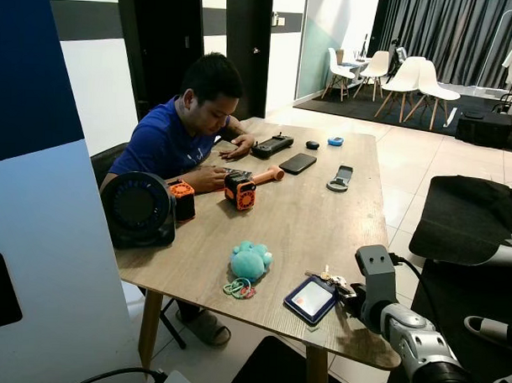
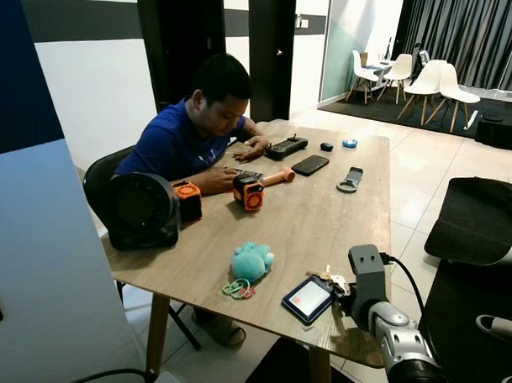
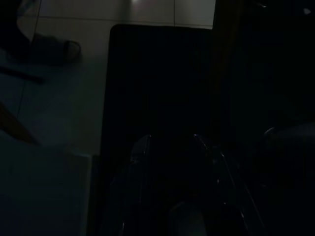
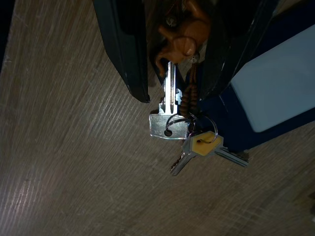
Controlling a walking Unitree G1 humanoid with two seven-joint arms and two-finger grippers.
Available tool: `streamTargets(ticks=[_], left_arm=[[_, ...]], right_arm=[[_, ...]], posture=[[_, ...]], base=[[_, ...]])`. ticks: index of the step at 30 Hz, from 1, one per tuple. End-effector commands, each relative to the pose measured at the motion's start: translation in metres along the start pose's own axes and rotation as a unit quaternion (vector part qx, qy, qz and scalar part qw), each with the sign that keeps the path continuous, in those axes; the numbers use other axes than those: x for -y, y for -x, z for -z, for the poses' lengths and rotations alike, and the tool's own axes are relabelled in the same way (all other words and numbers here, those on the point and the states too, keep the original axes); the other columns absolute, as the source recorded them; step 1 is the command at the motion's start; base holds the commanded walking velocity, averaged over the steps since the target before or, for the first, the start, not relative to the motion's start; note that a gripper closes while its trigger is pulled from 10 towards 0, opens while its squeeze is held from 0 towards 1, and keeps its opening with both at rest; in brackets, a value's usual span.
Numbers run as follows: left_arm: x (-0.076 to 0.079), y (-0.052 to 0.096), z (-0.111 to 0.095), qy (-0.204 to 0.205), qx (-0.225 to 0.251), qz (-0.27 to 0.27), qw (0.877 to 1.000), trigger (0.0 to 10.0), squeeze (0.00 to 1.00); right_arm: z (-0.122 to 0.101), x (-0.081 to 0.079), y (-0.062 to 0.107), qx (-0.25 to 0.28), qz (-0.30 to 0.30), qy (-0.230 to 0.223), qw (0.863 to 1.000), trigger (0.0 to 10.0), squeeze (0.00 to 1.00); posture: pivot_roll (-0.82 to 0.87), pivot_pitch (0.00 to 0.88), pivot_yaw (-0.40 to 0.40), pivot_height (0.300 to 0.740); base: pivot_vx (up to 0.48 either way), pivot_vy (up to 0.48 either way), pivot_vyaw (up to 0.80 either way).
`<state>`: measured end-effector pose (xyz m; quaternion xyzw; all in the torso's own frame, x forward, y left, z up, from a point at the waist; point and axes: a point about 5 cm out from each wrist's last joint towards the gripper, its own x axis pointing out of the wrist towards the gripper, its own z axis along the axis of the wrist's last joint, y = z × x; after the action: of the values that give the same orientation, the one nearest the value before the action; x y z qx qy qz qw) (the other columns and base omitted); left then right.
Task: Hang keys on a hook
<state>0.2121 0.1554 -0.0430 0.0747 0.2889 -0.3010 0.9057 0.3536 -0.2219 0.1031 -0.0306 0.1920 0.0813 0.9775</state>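
Note:
A bunch of silver keys (image 4: 170, 125) on a ring, with a brown charm (image 4: 179, 39), lies on the wooden table (image 1: 305, 227) near its front right corner. A blue card holder (image 1: 309, 299) is attached and lies flat beside the keys (image 1: 329, 278). My right gripper (image 4: 174, 96) is down at the table, open, with one black finger (image 4: 125, 54) on either side of the longest key and the charm. In the head views the right gripper (image 1: 347, 291) reaches in from the right edge of the table. The left gripper (image 3: 170, 140) hangs low over a dark floor mat.
A person in a blue shirt (image 1: 169, 142) sits at the far left, handling a dark, flat device (image 1: 239, 191). A black fan (image 1: 138, 208), teal plush (image 1: 250, 260), rubber bands (image 1: 238, 287), phone (image 1: 297, 163) and controller (image 1: 271, 147) lie on the table. A black-draped object (image 1: 470, 217) stands right.

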Motion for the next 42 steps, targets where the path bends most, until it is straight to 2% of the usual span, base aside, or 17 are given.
streamTargets(ticks=[1,4,6,23,27,31,34,42], left_arm=[[0.002,-0.001,0.004,-0.001,-0.014,0.0,1.0,10.0,0.0],[0.002,-0.001,0.005,-0.005,-0.021,-0.004,1.0,10.0,0.0],[0.001,-0.001,0.01,-0.021,-0.044,-0.009,0.999,10.0,0.0],[-0.003,0.0,0.01,-0.036,-0.052,-0.015,0.998,10.0,0.0],[-0.003,0.0,0.01,-0.035,-0.052,-0.017,0.998,10.0,0.0],[-0.004,0.0,0.011,-0.037,-0.056,-0.019,0.998,10.0,0.0],[-0.004,0.0,0.011,-0.037,-0.056,-0.019,0.998,10.0,0.0],[-0.008,0.005,0.016,-0.043,-0.065,-0.022,0.997,10.0,0.0]], right_arm=[[0.007,-0.004,-0.002,-0.026,-0.001,-0.003,1.0,10.0,0.0],[0.008,-0.009,-0.005,-0.037,-0.009,0.0,0.999,10.0,0.0],[0.01,-0.013,-0.006,-0.044,-0.015,0.005,0.999,10.0,0.0],[0.023,-0.02,-0.007,-0.076,-0.015,0.006,0.997,10.0,0.0],[0.021,-0.02,-0.008,-0.072,-0.011,0.007,0.997,10.0,0.0],[0.013,-0.023,-0.011,-0.038,-0.002,0.008,0.999,10.0,0.0],[0.012,-0.023,-0.011,-0.034,-0.003,0.005,0.999,10.0,0.0],[0.012,-0.044,-0.015,-0.026,-0.036,-0.003,0.999,10.0,0.0]], posture=[[0.05,0.021,0.0,0.74],[0.05,0.023,-0.001,0.74],[0.05,0.019,0.002,0.74],[0.06,0.0,0.005,0.74],[0.05,0.011,0.006,0.74],[0.06,0.012,0.007,0.74],[0.06,0.012,0.007,0.74],[0.06,0.014,0.008,0.74]], base=[[0.0,0.0,0.0],[0.0,0.0,0.0],[0.0,0.0,0.0],[0.0,0.0,0.0],[0.0,0.0,0.0],[0.0,0.0,0.0],[0.0,0.0,0.0],[0.0,0.0,0.0]])
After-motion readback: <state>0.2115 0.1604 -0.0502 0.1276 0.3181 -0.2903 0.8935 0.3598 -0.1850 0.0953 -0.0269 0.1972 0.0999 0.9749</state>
